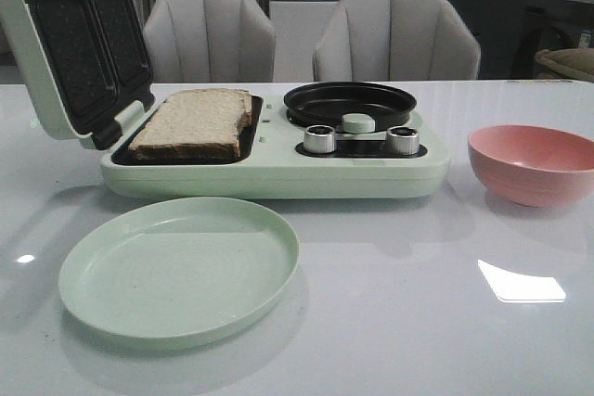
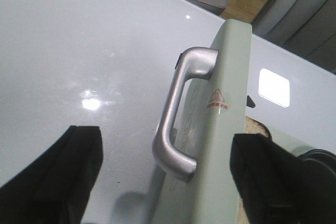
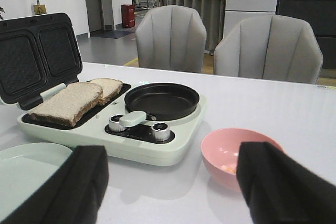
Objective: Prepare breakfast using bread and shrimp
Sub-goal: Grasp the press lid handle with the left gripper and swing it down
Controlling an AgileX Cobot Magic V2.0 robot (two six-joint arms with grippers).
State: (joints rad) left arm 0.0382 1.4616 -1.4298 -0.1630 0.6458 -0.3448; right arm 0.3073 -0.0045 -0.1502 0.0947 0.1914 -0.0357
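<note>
Your green plate [image 1: 178,269] sits nearest, before the breakfast maker [image 1: 278,169]. On its grill lies bread [image 1: 196,121]; the shrimp [image 3: 229,168] bowl [image 1: 534,162] stands beside. Both your left gripper [image 2: 167,182] and right gripper [image 3: 170,190] are spread, empty.

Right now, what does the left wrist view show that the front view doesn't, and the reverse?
Only the left wrist view: the lid's silver handle ahead of the open left end effector's fingers.
Only the front view: the green plate, pink bowl and both knobs.
Shared: the breakfast maker's lid, a bit of bread and part of the black pan.

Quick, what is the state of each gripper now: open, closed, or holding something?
Left gripper: open, holding nothing; the lid handle lies ahead of its fingers.
Right gripper: open, empty, above the table near the pink bowl.
</note>
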